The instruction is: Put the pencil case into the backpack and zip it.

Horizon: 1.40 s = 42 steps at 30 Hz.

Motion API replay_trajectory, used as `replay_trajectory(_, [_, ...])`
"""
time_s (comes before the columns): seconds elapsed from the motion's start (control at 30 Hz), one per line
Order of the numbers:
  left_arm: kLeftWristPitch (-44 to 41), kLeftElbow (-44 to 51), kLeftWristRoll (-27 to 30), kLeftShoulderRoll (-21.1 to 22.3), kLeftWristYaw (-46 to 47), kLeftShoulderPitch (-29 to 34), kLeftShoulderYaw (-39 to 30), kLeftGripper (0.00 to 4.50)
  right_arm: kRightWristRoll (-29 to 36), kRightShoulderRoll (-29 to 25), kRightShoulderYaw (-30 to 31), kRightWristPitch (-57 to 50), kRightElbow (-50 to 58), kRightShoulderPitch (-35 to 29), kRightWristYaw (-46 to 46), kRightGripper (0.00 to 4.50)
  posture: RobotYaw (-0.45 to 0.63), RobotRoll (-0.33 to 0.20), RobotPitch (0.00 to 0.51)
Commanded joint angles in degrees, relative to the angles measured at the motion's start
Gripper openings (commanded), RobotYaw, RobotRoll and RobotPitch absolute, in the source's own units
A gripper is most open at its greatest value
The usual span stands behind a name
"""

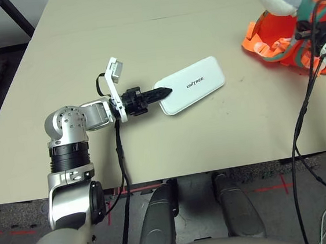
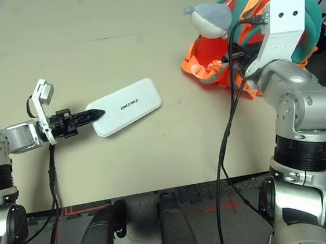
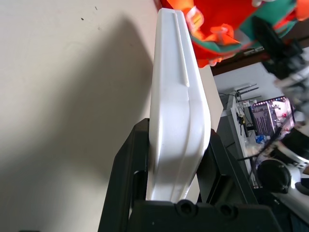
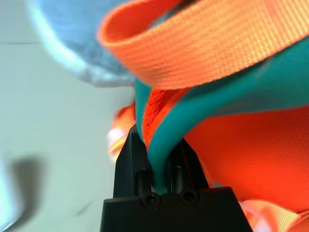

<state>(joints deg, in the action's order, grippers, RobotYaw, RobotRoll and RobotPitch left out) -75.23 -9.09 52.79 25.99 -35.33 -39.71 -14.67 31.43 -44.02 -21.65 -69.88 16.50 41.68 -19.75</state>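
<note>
The white pencil case with black UNITREE lettering is held up off the beige table, left of the backpack. My left gripper is shut on its near short end; in the left wrist view the black fingers press both faces of the case. The teal and orange backpack lies at the far right with its orange inside facing the case. My right gripper is shut on a teal edge of the backpack beside an orange strap.
A grey plush charm rests on the backpack's left side. Black cables hang from my right arm down over the table's near edge. Bare tabletop lies between the case and the backpack.
</note>
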Motion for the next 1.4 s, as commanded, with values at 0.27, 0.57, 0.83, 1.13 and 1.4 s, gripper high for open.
replay_trajectory(0.27, [2.42, -6.24, -3.36, 1.24, -4.3, -2.29, 3.1, 1.42, 40.25, -21.44, -15.98, -22.62, 9.99, -0.24, -10.08, 0.15, -0.13, 0.0, 0.196])
replay_trajectory(0.57, [5.27, -13.43, -7.49, 1.99, -9.67, -5.66, 6.47, 1.42, 81.17, -39.01, -28.44, -7.57, 6.54, -21.97, 6.66, 0.15, -0.2, 0.0, 0.195])
replay_trajectory(0.83, [9.28, -21.04, -12.0, 5.83, -14.75, -10.72, 7.28, 1.42, 81.57, -39.93, -40.84, -3.48, 9.84, -39.25, 0.59, 0.15, -0.21, 0.0, 0.197])
replay_trajectory(1.13, [11.51, -25.57, -15.48, 10.18, -18.7, -12.7, 7.61, 1.42, 81.57, -39.01, -47.07, 1.43, 10.3, -47.77, -2.77, 0.15, -0.19, 0.0, 0.2])
replay_trajectory(1.4, [13.1, -22.42, -17.2, 14.59, -27.64, -19.54, 11.24, 1.42, 77.34, -30.26, -37.74, 3.27, 21.24, -59.87, 7.42, 0.15, -0.13, 0.0, 0.199])
